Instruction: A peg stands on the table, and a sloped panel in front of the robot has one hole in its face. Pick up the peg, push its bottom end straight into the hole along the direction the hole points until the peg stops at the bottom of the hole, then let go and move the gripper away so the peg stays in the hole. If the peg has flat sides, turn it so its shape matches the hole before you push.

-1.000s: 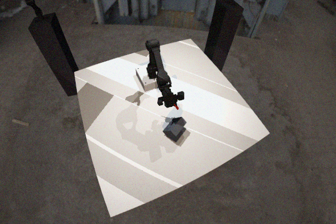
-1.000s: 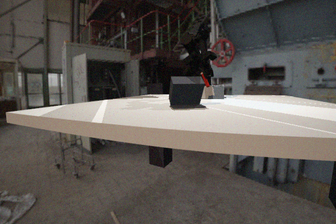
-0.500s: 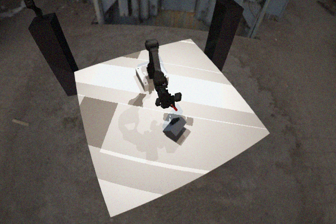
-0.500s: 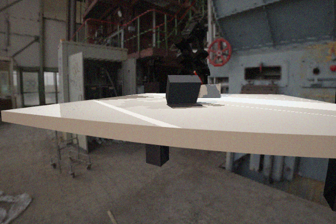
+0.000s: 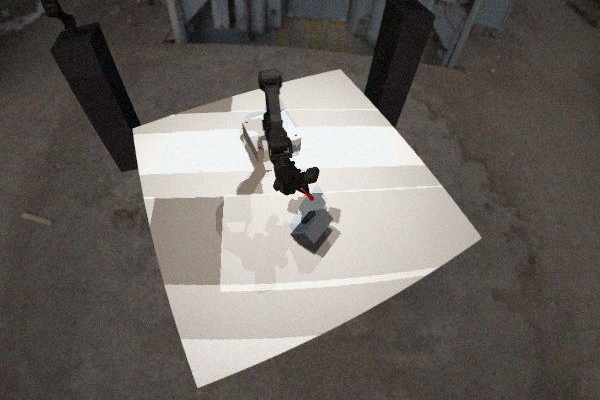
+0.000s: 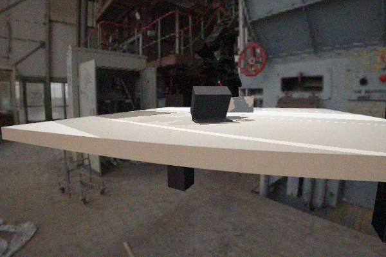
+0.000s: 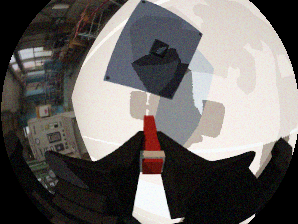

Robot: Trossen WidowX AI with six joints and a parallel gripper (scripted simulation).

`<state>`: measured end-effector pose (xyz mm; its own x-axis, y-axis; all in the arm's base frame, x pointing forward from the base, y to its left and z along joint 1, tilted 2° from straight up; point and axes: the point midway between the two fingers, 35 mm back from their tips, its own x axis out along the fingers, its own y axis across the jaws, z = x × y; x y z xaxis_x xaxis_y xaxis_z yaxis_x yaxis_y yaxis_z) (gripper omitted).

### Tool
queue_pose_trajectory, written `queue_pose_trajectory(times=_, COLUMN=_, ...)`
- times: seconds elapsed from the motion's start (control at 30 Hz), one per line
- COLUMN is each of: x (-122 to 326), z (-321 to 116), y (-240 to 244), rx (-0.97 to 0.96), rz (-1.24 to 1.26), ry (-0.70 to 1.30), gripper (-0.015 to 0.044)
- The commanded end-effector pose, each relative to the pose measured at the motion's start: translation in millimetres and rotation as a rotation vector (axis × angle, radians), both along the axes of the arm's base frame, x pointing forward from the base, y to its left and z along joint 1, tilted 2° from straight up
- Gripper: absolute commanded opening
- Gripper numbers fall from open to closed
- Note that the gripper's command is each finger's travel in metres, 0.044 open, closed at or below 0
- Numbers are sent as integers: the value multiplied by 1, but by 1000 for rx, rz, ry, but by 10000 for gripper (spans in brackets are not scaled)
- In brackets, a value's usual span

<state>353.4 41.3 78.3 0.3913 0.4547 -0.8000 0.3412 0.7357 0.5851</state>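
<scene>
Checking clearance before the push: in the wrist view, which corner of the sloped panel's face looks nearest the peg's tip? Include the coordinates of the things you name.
The bottom corner [image 7: 171, 96], just up and right of the red peg [image 5: 309, 195] [image 6: 219, 83] [image 7: 150, 134]; the other three sit farther up the image.

So my desk [image 5: 370, 230] [image 6: 199, 157] [image 7: 250, 30] is pale, streaked with light and shadow, and there's a dark sloped block [image 5: 313, 231] [image 6: 210, 104] [image 7: 125, 60] sitting on it.

Table top [image 5: 380, 230] [image 6: 283, 139] [image 7: 250, 30]: pale, banded with light and shade, extending beneath the jaws.
Floor [image 5: 500, 310] [image 6: 225, 218]: bare grey-brown, stained, below the jaws' level.
Handwheel [image 6: 252, 60]: red, spoked, beyond the jaws.
Railings [image 6: 159, 38]: red and green, beyond and above the jaws.
Windows [image 6: 35, 96] [image 7: 37, 62]: bright panes, well apart from the jaws.
</scene>
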Motion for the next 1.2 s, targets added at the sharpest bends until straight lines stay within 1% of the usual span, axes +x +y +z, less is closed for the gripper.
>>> queue_pose_trajectory(times=0.0, x=0, z=0, y=-5, rx=24, rz=-28, ry=-1, gripper=0)
queue_pose_trajectory(times=1.17, x=6, z=11, y=-50, rx=174, rz=-202, ry=-82, gripper=0)
